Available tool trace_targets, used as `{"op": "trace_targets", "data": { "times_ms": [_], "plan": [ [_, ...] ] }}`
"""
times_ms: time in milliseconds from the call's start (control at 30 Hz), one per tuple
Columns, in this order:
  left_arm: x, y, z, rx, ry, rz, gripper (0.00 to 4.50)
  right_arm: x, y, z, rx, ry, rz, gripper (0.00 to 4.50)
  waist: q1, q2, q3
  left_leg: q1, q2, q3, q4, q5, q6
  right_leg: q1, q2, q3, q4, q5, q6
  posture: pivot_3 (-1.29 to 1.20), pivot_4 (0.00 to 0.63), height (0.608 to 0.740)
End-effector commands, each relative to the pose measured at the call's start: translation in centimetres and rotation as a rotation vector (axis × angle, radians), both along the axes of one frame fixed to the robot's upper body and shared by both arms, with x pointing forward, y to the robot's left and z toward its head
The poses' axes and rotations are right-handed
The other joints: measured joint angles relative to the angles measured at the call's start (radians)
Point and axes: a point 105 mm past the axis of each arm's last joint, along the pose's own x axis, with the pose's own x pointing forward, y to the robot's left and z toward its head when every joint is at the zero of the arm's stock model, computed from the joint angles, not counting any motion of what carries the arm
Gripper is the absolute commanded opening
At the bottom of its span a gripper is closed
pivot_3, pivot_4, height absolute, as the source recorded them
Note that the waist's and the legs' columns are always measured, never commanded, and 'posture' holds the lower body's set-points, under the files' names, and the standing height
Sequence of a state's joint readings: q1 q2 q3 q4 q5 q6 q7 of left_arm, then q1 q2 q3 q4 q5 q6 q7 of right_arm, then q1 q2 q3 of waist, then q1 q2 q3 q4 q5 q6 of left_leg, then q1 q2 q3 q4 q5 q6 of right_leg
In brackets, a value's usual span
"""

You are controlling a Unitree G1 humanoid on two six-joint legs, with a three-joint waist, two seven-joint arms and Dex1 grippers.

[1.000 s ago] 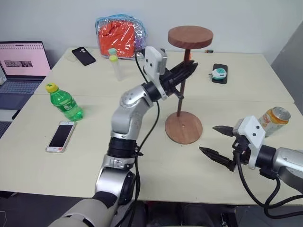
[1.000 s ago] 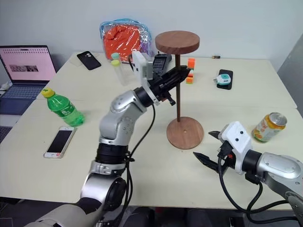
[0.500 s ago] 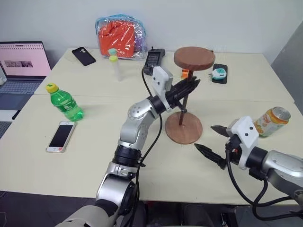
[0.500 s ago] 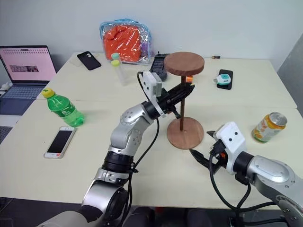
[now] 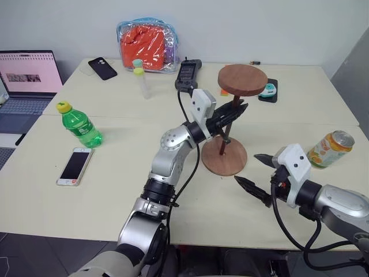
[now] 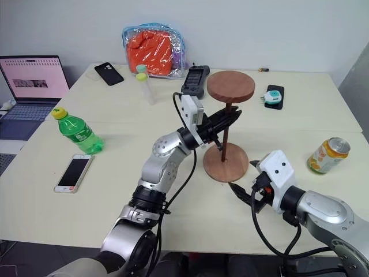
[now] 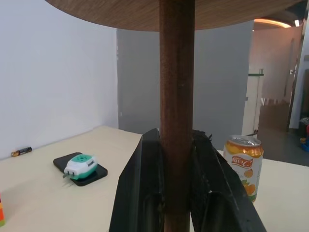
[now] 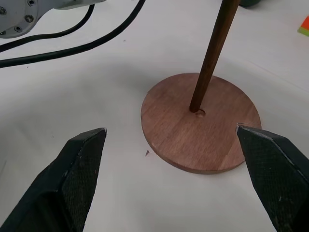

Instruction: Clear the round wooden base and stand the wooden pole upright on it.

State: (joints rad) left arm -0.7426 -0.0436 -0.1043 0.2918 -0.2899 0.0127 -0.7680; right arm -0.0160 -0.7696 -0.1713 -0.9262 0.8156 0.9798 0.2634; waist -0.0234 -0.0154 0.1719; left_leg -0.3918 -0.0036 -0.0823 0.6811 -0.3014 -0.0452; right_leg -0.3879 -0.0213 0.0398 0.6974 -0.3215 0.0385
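The round wooden base (image 5: 223, 158) lies flat on the table, right of centre. The wooden pole (image 5: 227, 128) stands on it, a little tilted, with its fixed disc (image 5: 242, 79) on top. In the right wrist view its lower end is just beside the small hole at the middle of the base (image 8: 203, 123). My left gripper (image 5: 233, 112) is shut on the pole about halfway up; the left wrist view shows both fingers (image 7: 145, 193) pressed against the rod (image 7: 177, 121). My right gripper (image 5: 247, 168) hovers open just in front of the base, holding nothing.
An orange drink can (image 5: 330, 148) stands at the right. A green bottle (image 5: 79, 124) and a phone (image 5: 74, 165) are at the left, and a laptop (image 5: 26, 75) at the far left. Along the back are an orange bag (image 5: 147, 43), a black handset (image 5: 187, 74) and a teal gadget (image 5: 267, 89).
My left gripper has come down and to the right with the pole, bringing its lower end onto the middle of the base. The right gripper has hardly moved.
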Motion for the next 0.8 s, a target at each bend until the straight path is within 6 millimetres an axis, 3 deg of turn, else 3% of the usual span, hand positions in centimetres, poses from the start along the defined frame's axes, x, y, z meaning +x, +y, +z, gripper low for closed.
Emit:
{"op": "trace_targets", "data": {
  "times_ms": [33,800],
  "plan": [
    [-0.51,-0.39,0.51,-0.023,-0.037,-0.008,0.27,-0.66,0.63,0.79,-0.01,-0.047,0.029,4.5,0.0,0.0,0.0,0.0,0.0,0.0,0.0,0.0,0.0,0.0,0.0,0.0,0.0,0.0,0.0,0.0,0.15,0.74],
    [-0.04,0.22,-0.44,-0.018,-0.033,0.042,0.27,-0.95,0.34,0.09,-0.015,-0.03,0.022,4.5,0.0,0.0,0.0,0.001,0.0,0.0,0.0,0.0,0.0,0.0,0.0,0.0,0.0,0.0,0.0,0.0,0.15,0.74]
  ]
}}
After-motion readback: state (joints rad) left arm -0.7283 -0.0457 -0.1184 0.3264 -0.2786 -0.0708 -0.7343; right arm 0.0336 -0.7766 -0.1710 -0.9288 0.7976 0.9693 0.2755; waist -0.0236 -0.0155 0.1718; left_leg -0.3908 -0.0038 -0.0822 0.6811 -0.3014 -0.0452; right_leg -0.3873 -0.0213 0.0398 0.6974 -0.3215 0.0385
